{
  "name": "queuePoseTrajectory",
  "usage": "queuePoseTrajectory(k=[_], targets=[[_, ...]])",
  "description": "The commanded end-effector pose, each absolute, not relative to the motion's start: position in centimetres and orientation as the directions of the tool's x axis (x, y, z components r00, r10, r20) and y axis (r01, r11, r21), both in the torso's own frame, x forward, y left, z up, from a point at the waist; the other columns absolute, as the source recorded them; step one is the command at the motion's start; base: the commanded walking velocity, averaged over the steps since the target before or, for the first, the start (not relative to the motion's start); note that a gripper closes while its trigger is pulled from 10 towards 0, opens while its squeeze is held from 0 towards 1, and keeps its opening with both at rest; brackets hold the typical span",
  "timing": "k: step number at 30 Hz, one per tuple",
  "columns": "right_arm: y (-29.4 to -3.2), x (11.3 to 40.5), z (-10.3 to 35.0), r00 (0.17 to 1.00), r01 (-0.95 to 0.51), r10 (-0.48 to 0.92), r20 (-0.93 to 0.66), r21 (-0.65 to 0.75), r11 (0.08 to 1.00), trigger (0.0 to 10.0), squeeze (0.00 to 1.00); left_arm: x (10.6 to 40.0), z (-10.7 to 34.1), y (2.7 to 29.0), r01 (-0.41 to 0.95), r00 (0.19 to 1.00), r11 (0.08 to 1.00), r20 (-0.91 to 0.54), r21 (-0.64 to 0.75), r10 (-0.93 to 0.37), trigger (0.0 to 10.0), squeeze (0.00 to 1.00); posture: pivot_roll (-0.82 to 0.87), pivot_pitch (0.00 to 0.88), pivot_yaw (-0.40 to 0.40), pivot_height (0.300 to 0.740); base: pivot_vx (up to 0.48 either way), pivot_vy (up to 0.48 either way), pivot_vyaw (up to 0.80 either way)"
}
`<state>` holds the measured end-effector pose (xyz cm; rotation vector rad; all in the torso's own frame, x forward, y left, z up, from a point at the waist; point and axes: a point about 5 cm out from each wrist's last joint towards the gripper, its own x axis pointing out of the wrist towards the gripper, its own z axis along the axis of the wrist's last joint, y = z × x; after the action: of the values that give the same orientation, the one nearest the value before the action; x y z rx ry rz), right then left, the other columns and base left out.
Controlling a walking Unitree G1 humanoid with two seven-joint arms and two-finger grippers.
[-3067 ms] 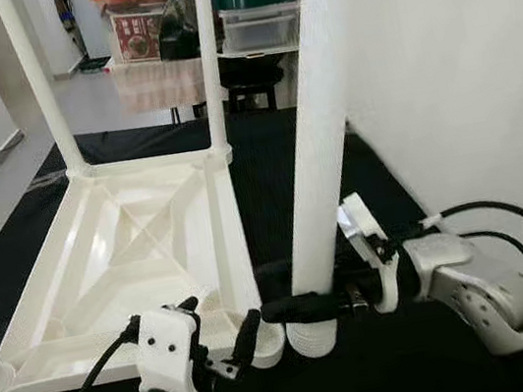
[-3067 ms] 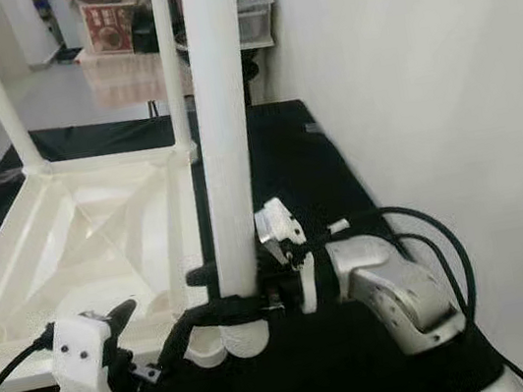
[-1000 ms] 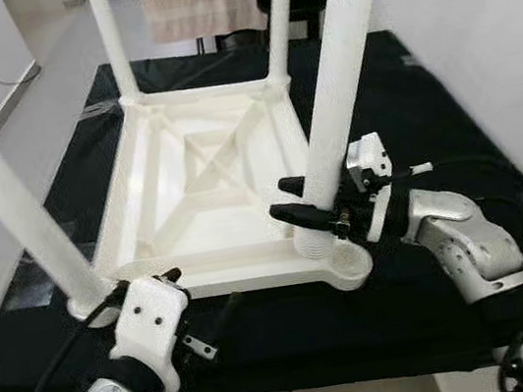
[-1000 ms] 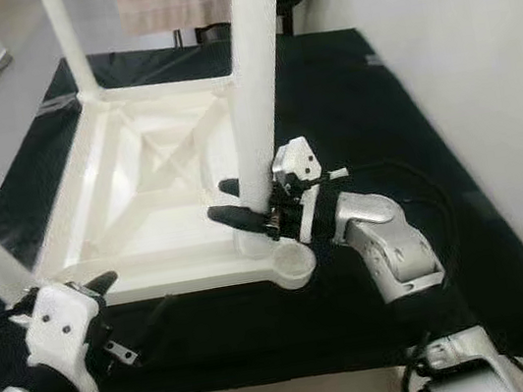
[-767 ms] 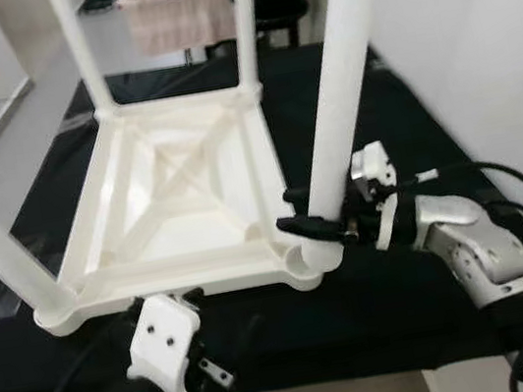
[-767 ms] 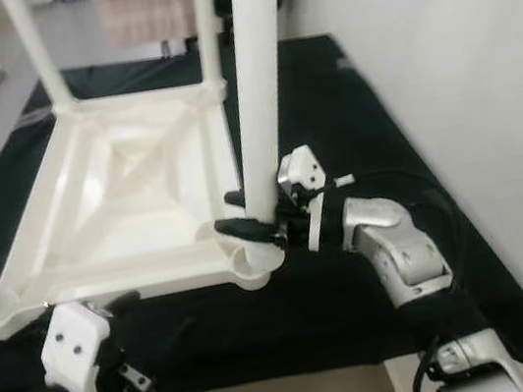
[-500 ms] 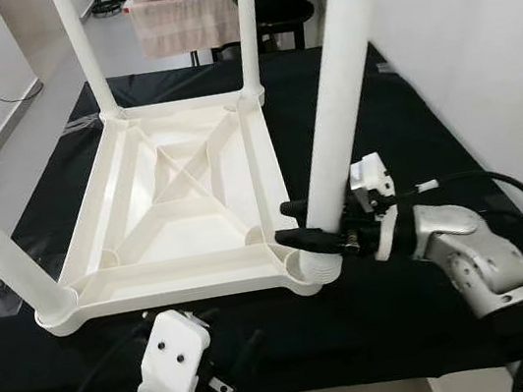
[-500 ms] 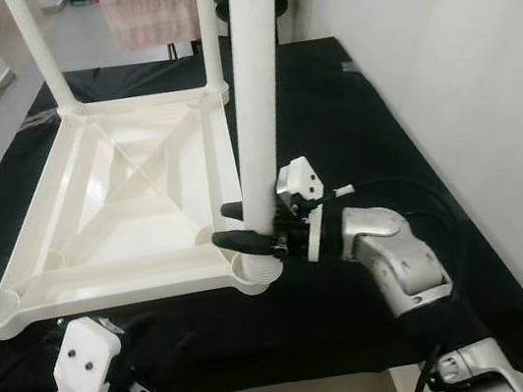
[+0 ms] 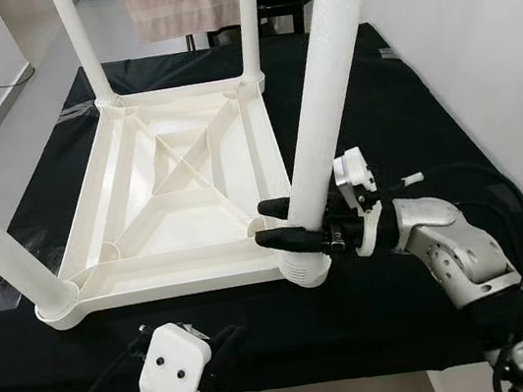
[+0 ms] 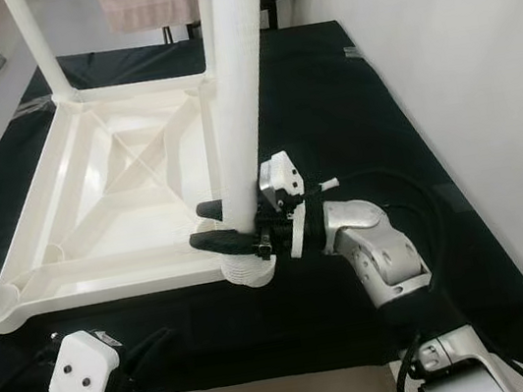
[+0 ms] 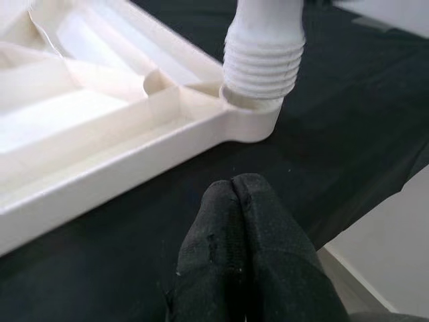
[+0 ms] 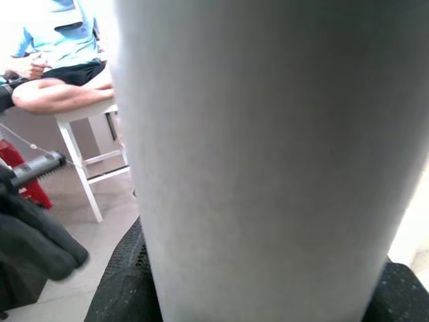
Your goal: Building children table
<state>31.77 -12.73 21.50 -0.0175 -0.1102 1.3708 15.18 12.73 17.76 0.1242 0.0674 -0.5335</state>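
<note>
Left eye view: you see a black cloth (image 9: pixel 402 74) over the work surface, pale floor (image 9: pixel 15 56) upper left, white wall (image 9: pixel 473 23) right. The upturned white tabletop (image 9: pixel 176 219) sits at centre; since half a second ago the camera has tilted and the left gripper (image 9: pixel 228 346) has moved, still at the bottom edge.

Right eye view: the right gripper (image 10: pixel 212 226) clasps the table leg (image 10: pixel 233 111) just above its corner socket.

Left wrist view: your left fingertips (image 11: pixel 234 201) are pressed together, empty, near the leg's ribbed base (image 11: pixel 263 57).

Right wrist view: the leg blocks the lens; a seated person (image 12: pixel 53 47) shows upper left.
</note>
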Motion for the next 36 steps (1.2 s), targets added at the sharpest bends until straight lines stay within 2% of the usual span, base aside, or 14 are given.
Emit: queuePoseTrajectory(k=[1,8,9,10,11,12,21,27,30,36], targets=[[-13.0,32.0,21.8,0.180,-0.977,0.981,0.072,-0.107,0.187,10.0,0.00,15.0,18.4,13.2,0.498,0.867,0.855,-0.097,0.145,-0.489,0.0,0.00,0.14,0.204,-0.042,0.740,0.000,0.000,0.00],[-12.8,32.5,21.7,0.181,-0.969,0.983,0.013,-0.170,0.180,10.0,0.00,15.0,19.4,14.3,0.484,0.875,0.856,-0.089,0.185,-0.475,0.0,0.00,0.16,0.229,-0.029,0.740,0.000,0.000,0.00],[-12.7,32.4,21.4,0.182,-0.966,0.983,-0.017,-0.191,0.175,10.0,0.00,14.9,19.4,14.3,0.491,0.871,0.851,-0.095,0.187,-0.482,4.8,0.00,0.16,0.237,-0.023,0.740,0.000,0.000,0.00],[-12.6,32.4,21.1,0.182,-0.964,0.983,-0.036,-0.204,0.171,10.0,0.00,14.7,19.4,14.3,0.497,0.868,0.847,-0.099,0.188,-0.487,8.2,0.00,0.16,0.237,-0.023,0.740,0.000,0.000,0.00],[-12.6,32.4,21.1,0.182,-0.964,0.983,-0.036,-0.204,0.171,10.0,0.00,14.7,19.4,14.3,0.497,0.868,0.847,-0.099,0.188,-0.487,8.2,0.00,0.16,0.237,-0.023,0.740,0.000,0.000,0.00],[-12.4,32.2,20.6,0.178,-0.962,0.982,-0.069,-0.220,0.159,10.0,0.00,14.6,19.4,14.4,0.499,0.867,0.846,-0.101,0.186,-0.489,10.0,0.00,0.16,0.244,-0.018,0.740,0.000,0.000,0.00],[-12.4,31.9,20.2,0.187,-0.951,0.975,-0.118,-0.271,0.150,10.0,0.00,15.4,20.0,14.1,0.509,0.861,0.842,-0.085,0.179,-0.502,10.0,0.00,0.16,0.239,0.012,0.740,0.000,0.000,0.00],[-13.8,32.0,20.4,0.253,-0.934,0.959,-0.125,-0.288,0.209,10.0,0.00,16.1,20.7,13.9,0.494,0.868,0.853,-0.037,0.167,-0.496,10.0,0.00,0.14,0.211,0.000,0.740,0.000,0.000,0.00],[-14.9,31.9,21.0,0.266,-0.939,0.961,-0.076,-0.247,0.240,10.0,0.00,16.1,21.1,13.6,0.487,0.871,0.863,0.003,0.137,-0.491,10.0,0.00,0.14,0.207,-0.025,0.740,0.000,0.000,0.00],[-15.6,31.7,21.3,0.250,-0.954,0.968,-0.017,-0.176,0.244,10.0,0.00,16.1,20.9,13.5,0.479,0.876,0.869,-0.003,0.128,-0.482,10.0,0.00,0.13,0.177,-0.023,0.740,0.000,0.000,0.00]])
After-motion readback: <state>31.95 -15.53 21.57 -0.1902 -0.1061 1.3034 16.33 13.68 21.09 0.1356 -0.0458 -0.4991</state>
